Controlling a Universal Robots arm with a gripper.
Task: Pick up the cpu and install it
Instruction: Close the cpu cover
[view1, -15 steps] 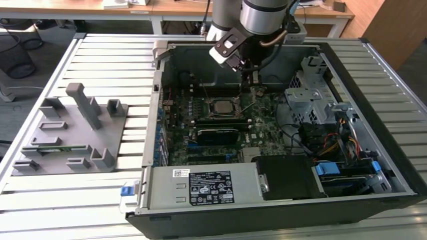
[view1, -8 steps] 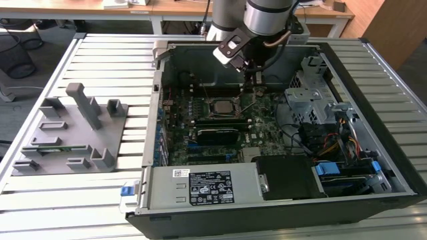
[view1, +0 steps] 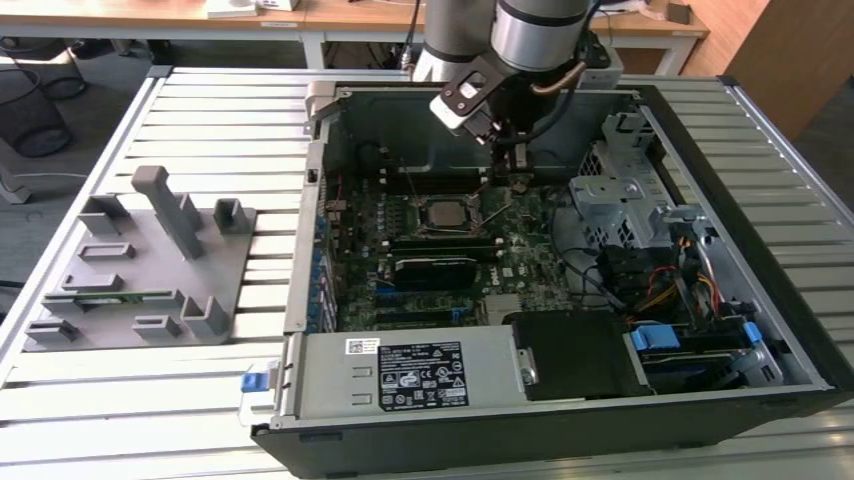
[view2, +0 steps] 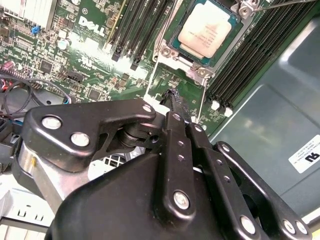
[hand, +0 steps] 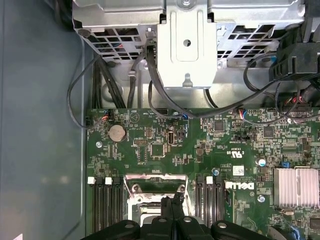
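Motherboard (view2: 90, 45): seated cpu (view2: 209, 31), hand (view2: 174, 100) just beside.

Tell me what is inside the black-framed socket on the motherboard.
A small flat square chip with a shiny silver metal top, the cpu, lies in the black-framed socket. The chip covers whatever is beneath it.

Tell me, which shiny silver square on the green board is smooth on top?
The cpu, sitting in the socket between the long black slots. Its top is smooth and flat; the other silver square, the heatsink, has thin ridges.
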